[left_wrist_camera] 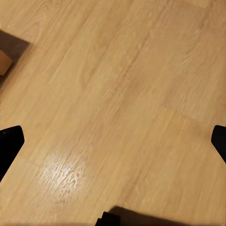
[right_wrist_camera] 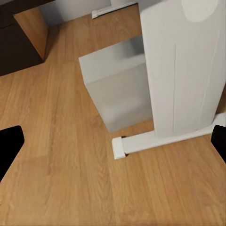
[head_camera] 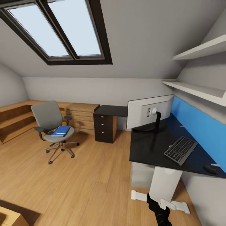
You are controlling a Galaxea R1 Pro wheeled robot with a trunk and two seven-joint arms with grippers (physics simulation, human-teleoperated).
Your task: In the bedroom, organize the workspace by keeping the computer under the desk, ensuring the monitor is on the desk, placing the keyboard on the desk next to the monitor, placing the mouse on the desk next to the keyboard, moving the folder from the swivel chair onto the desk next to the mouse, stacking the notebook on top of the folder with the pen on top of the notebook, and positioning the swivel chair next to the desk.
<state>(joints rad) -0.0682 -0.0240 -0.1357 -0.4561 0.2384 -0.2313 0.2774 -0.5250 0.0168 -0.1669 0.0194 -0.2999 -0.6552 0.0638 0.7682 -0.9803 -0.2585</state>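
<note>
- Glossy black L-shaped desk point(head_camera: 147, 147) carries the wide monitor point(head_camera: 150, 110), the slim black-keyed keyboard point(head_camera: 180, 150) and the small dark mouse point(head_camera: 210, 169).
- The bright blue folder point(head_camera: 61, 131) lies on the grey swivel chair point(head_camera: 50, 121), well apart from the desk.
- The light grey computer tower point(right_wrist_camera: 117, 87) stands under the desk.
- Left gripper point(left_wrist_camera: 113, 141) and right gripper point(right_wrist_camera: 113, 143) are both spread wide over the wooden floor point(left_wrist_camera: 117, 94).

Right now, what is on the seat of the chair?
A blue folder lies on the seat of the grey chair. Something thin and pale rests on the folder, too small to name. Anything beneath the folder is covered.
</note>
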